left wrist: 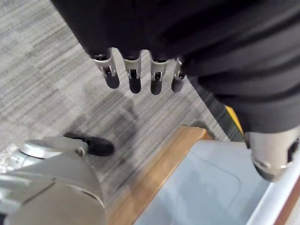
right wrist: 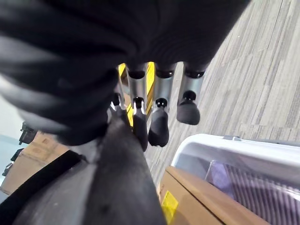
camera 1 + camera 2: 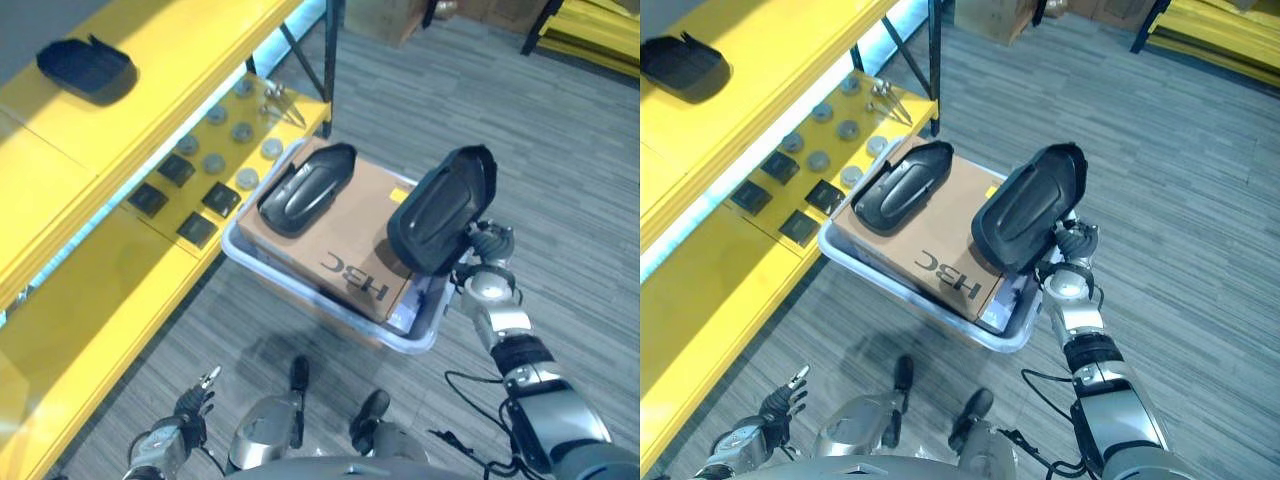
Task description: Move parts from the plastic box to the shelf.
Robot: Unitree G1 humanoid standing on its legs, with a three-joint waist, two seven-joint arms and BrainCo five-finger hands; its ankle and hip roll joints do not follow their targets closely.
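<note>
Right hand (image 3: 482, 262) gripped black moulded plastic part (image 3: 443, 210), fingers (image 2: 158, 126) curled against its dark edge, part raised above right end of grey plastic box (image 3: 420, 340). Second black moulded part (image 3: 306, 186) lay on brown cardboard carton (image 3: 340, 235) inside box. Third black part (image 3: 86, 68) sat on upper board of yellow shelf (image 3: 180, 60), left of box. Left hand (image 3: 190, 408) hung low, well clear of floor, left of box, fingers (image 1: 135, 79) straight, holding nothing.
</note>
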